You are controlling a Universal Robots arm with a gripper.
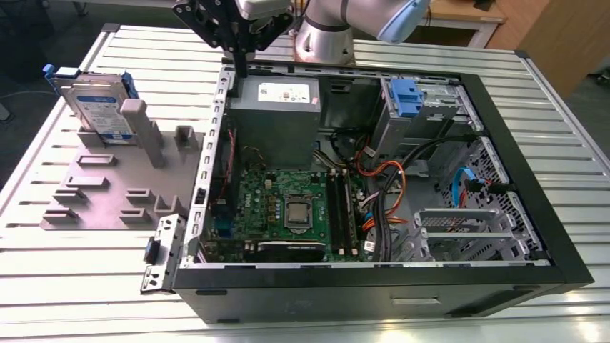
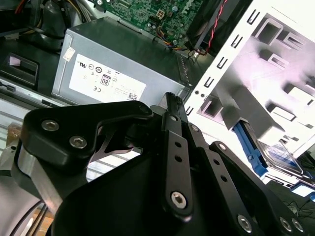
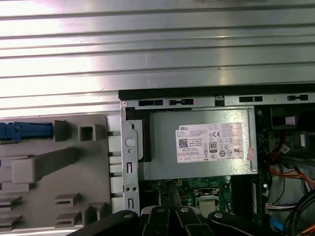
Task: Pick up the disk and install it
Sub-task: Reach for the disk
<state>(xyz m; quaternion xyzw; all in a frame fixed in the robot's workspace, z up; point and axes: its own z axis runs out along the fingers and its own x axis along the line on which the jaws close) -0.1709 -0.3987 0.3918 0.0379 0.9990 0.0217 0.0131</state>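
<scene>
The counter (image 1: pixel 76 286) carries all parts. The computer case (image 1: pixel 533 236) lies on its side with the side panel off, so I judge that the interior is open to access from above. The grey slotted holder (image 1: pixel 105 186) lies just beside the case, on the exterior view's left. The power supply (image 1: pixel 276 114) sits inside the case at its far corner. The disk (image 1: pixel 100 107) stands on edge in a holder slot. This position probably keeps its blue frame clear for a grasp. My pincer (image 1: pixel 237 68) hangs over the case edge beside the power supply, well apart from the disk. Its fingers are together and hold nothing.
</scene>
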